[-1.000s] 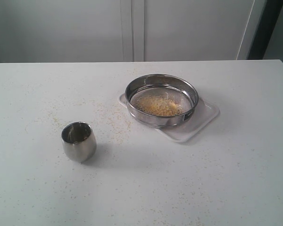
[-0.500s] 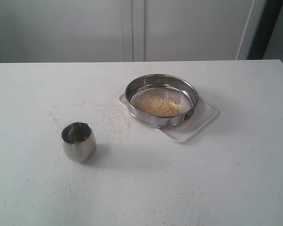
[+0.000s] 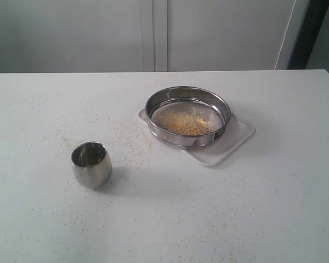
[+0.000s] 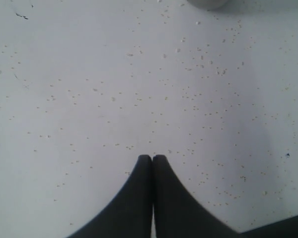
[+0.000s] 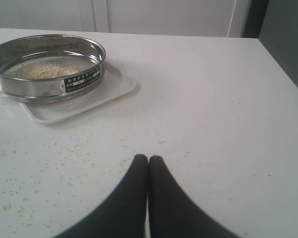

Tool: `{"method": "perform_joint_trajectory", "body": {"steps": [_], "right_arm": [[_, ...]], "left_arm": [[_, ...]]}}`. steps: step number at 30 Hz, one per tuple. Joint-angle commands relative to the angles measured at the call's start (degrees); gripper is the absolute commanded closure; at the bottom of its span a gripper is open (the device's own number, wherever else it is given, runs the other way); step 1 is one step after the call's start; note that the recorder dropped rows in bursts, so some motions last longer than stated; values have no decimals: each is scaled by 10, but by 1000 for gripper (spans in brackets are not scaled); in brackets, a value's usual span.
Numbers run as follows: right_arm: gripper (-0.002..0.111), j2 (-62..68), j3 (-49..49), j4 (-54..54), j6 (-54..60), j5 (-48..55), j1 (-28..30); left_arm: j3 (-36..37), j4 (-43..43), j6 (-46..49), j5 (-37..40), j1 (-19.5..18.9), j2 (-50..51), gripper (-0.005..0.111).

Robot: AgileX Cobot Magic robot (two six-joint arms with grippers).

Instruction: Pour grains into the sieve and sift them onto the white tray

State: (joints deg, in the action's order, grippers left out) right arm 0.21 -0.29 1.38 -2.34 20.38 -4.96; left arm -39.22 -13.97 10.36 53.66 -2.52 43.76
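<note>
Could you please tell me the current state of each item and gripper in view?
Wide round steel sieve with mesh bottom: upright, sitting on the tray.
Yellow-golden grains: lying in the sieve.
Flat white rectangular tray: flat, under the sieve.
Small rounded steel cup: upright, standing apart.
Left gripper: shut, empty.
Right gripper: shut, empty.

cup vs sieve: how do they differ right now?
The sieve is wide and shallow; the cup is small, narrow and rounded. The sieve sits on the white tray; the cup stands straight on the table, apart from both. The sieve holds grains on its mesh; no grains show in the cup. Both are shiny steel and upright.
</note>
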Motion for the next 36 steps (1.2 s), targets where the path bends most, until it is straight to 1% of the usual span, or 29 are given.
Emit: {"method": "perform_joint_trajectory", "body": {"steps": [1, 4, 6, 14, 18, 36], "right_arm": [[108, -2, 3, 2, 2, -7, 4], [108, -2, 3, 2, 2, -15, 4], [108, -2, 3, 2, 2, -37, 4], [108, -2, 3, 2, 2, -227, 4], [108, -2, 3, 2, 2, -289, 4], [108, -2, 3, 2, -6, -294, 4]], "left_arm": [[4, -6, 2, 9, -1, -4, 107], [4, -6, 2, 9, -1, -4, 107], [4, -6, 2, 9, -1, -4, 107], [4, -6, 2, 9, -1, -4, 107], [4, -6, 2, 9, -1, -4, 107], [4, -6, 2, 8, -1, -4, 107]]}}
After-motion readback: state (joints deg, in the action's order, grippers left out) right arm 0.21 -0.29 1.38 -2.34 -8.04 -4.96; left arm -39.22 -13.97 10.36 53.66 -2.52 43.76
